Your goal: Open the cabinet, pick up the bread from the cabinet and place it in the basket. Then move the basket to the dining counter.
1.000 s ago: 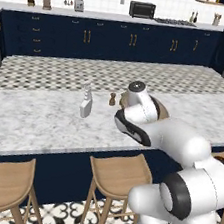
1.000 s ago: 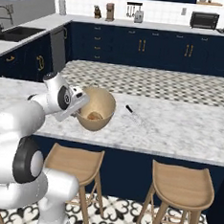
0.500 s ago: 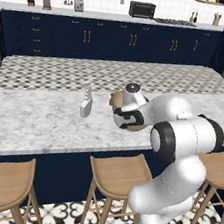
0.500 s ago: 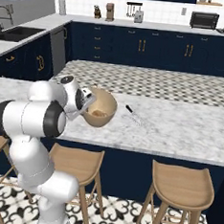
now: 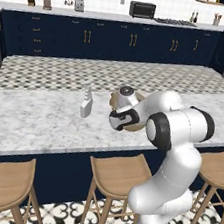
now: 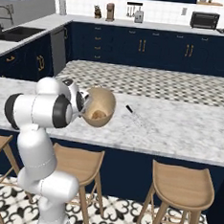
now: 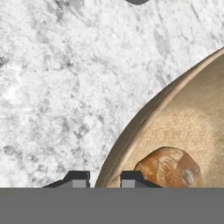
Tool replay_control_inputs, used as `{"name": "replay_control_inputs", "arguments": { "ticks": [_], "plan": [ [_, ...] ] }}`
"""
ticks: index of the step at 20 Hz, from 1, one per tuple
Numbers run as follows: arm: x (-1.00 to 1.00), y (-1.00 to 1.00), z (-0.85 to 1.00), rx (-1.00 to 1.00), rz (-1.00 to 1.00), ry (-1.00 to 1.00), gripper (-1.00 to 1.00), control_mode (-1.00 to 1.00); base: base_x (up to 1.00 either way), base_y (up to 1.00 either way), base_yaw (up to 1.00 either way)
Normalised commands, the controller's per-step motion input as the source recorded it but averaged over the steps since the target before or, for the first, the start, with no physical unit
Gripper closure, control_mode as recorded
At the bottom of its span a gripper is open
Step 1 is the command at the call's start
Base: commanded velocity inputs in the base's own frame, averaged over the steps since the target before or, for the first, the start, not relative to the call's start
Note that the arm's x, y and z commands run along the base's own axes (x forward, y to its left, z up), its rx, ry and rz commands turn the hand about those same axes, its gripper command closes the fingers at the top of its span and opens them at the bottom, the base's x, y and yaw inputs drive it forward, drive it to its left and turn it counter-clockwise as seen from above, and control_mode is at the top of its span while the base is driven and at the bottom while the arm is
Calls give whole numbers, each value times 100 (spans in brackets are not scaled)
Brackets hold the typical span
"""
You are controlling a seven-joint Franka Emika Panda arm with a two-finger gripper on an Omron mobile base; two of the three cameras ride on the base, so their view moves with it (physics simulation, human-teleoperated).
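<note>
Marble covers the dining counter [image 5: 37, 118]; from the left, the basket [image 5: 116, 100] sits mid-counter, mostly hidden behind the arm, with a pale bottle [image 5: 86, 103] beside it toward the left end. From the right, the basket [image 6: 101, 106] holds the bread [image 6: 98, 115], and a dark utensil [image 6: 130, 109] lies just beyond it. At the hand, the gripper [image 7: 105, 180] straddles the basket rim [image 7: 131, 127], jaws narrowly parted on either side; the bread [image 7: 168, 168] rests inside.

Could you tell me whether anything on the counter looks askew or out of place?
Yes: the basket is tipped, its opening facing sideways instead of up, seen from the right base. The bread is inside near the low rim. The end effector straddles that rim.
</note>
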Motion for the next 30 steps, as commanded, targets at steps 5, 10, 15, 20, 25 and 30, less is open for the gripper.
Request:
{"name": "replay_control_inputs", "arguments": {
  "ticks": [5,10,15,20,25,30],
  "plan": [
    [0,0,-7,-2,4,0,-100,-100,0,0,0],
    [1,0,4,0,2,0,-100,-100,0,0,0],
    [0,0,37,0,0,5,-100,-100,0,0,0],
    [-37,-18,82,0,0,2,-100,-100,0,0,0],
    [-100,-40,74,6,-14,-3,-100,-100,0,0,0],
    [-100,-51,54,14,-30,-3,-100,-100,0,0,0]
  ]
}}
